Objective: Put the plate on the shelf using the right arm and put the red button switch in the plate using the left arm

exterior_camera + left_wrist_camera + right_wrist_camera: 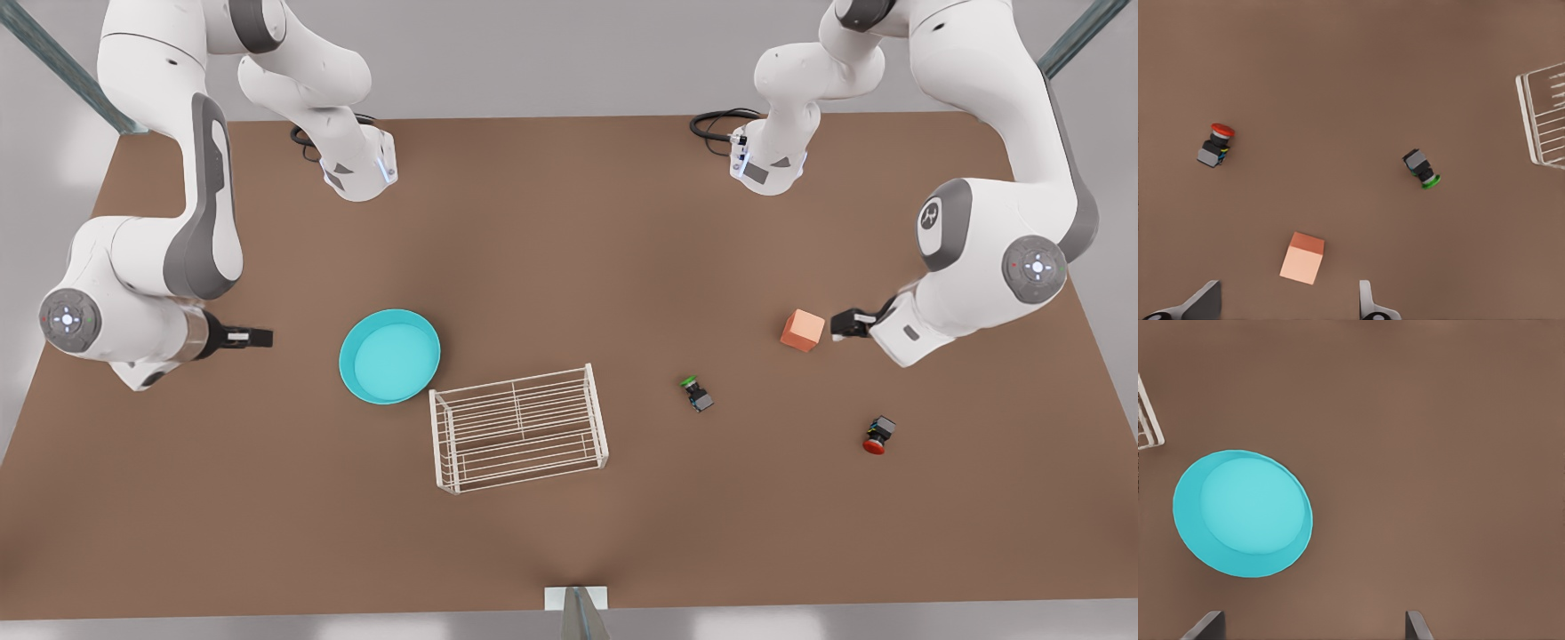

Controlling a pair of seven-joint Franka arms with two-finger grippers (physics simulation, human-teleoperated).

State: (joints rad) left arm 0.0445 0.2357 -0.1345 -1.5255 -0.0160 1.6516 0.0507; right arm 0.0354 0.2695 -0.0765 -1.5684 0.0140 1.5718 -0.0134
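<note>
Beneath me spreads a plain brown table (pixel 569 240), and everything on it rests straight on its surface, each thing apart from the rest. Toward the front view's left lies the turquoise plate (pixel 389 356), with the white wire shelf (pixel 519 428) standing upright just beside it, its tiers bare. Toward the front view's right sit the green button switch (pixel 697 394), the orange cube (pixel 802 330) and, nearest the table's near edge, the red button switch (pixel 877 435) tipped on its side.
</note>
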